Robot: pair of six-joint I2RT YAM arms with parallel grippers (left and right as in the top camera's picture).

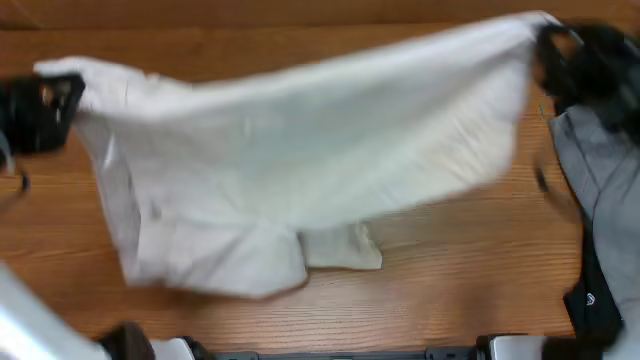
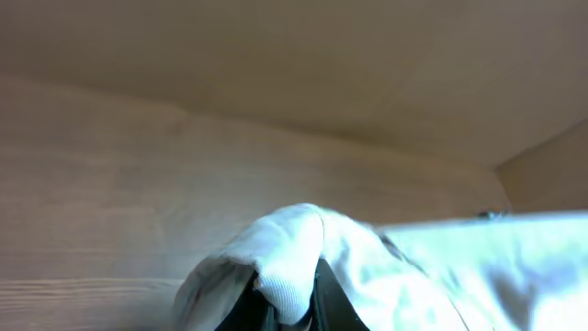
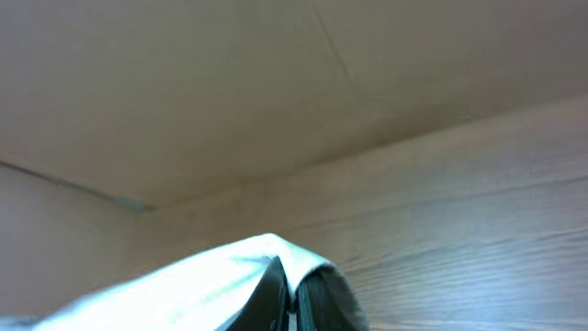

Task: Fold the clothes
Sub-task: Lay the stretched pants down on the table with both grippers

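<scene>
While both arms reach outward to opposite sides of the table point(image 1: 450, 290), the shorts point(image 1: 300, 170) hang stretched between them. The left gripper point(image 1: 60, 100) sits at the left edge of the overhead view, its jaws pressed together on one corner of the cloth. From its wrist camera, the fabric bunches in a ribbed fold over the dark fingers point(image 2: 333, 302) and runs off to the right in a taut pale band. The right gripper point(image 1: 548, 45) is at the far right and farther back, and it is blurred overhead. Its jaws are likewise pinched on the opposite corner. In its wrist view the cloth drapes over the closed fingers point(image 3: 272, 292) and trails away to the left. Both wrist cameras look nearly level across the wood toward the back panel.

Between the two grippers the top edge of the shorts rises from left to right. Below and to the right of the left gripper, the lower part sags onto the table, with one folded piece lying flat on the wood. Just below the right gripper lies a grey garment point(image 1: 605, 170), and nearer the front edge beyond it a black garment point(image 1: 600, 300).
</scene>
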